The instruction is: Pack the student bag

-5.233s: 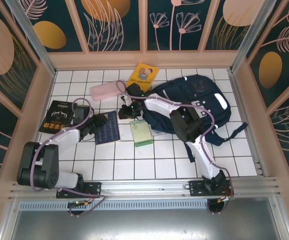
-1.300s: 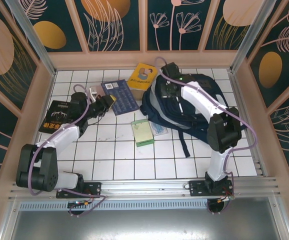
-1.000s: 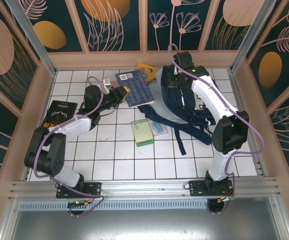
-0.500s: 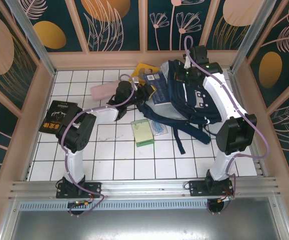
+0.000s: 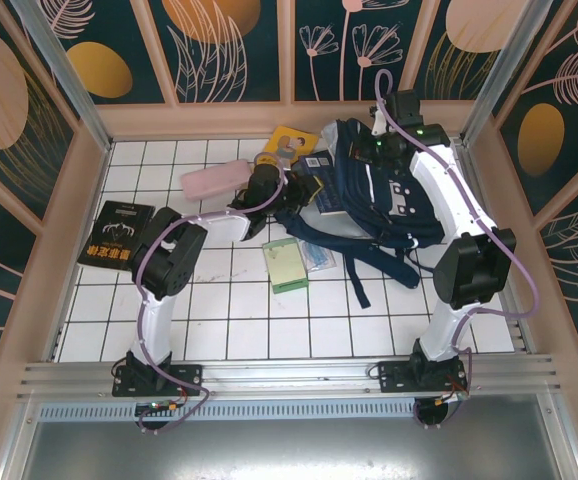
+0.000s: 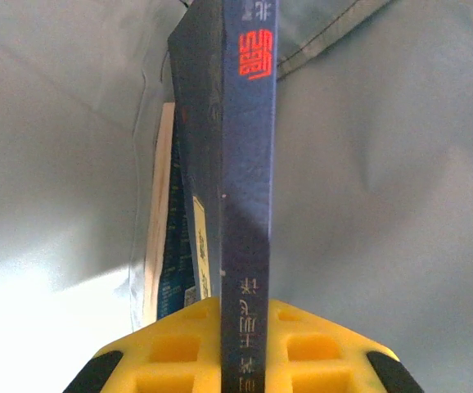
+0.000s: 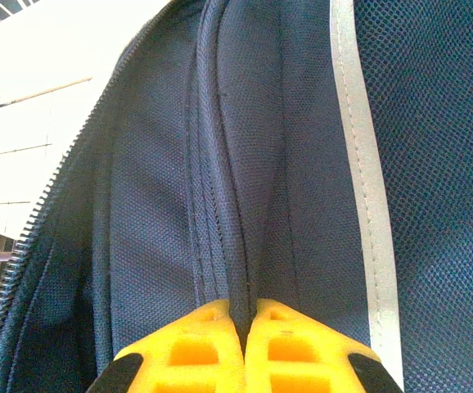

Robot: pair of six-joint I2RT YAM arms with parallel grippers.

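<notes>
**Item: student bag [image 5: 394, 205].** Placed in the upper right of the top view, resting on the bench, with its mouth turned toward the left of the frame.

**Holds.** A fold of the bag's navy fabric beside the zip is pinched by the right gripper [image 7: 247, 314], jaws closed on it, so that the mouth is held up. A blue book [image 6: 249, 164] is clamped by its spine in the left gripper [image 6: 248, 316]. Its far end is seen against pale grey lining, so it is judged to be partly inside.

**Risks.**
- The book's leading corner may be snagged on the lining or the zip edge, because it is being fed in edge-first.
- The fold may be lost from the right gripper, since only a thin pinch is held. The mouth would then collapse onto the book.
- The bag may be pushed along the smooth tiles rather than filled.
- If let go too soon, the book may slide back out.

**Surface.** The bench [image 5: 229, 325] is laid with white square tiles and dark grout. Also on it:
- a yellow book [image 5: 289, 140] and a pink case [image 5: 214, 181] at upper centre
- a black book [image 5: 112, 237] at left
- a green notebook [image 5: 286, 264] at centre, near the trailing straps

**Room.** The bench is enclosed by pale wooden framing and dark teal panels painted with leaves and golden ovals. A metal rail is fitted along the bottom of the frame.
</notes>
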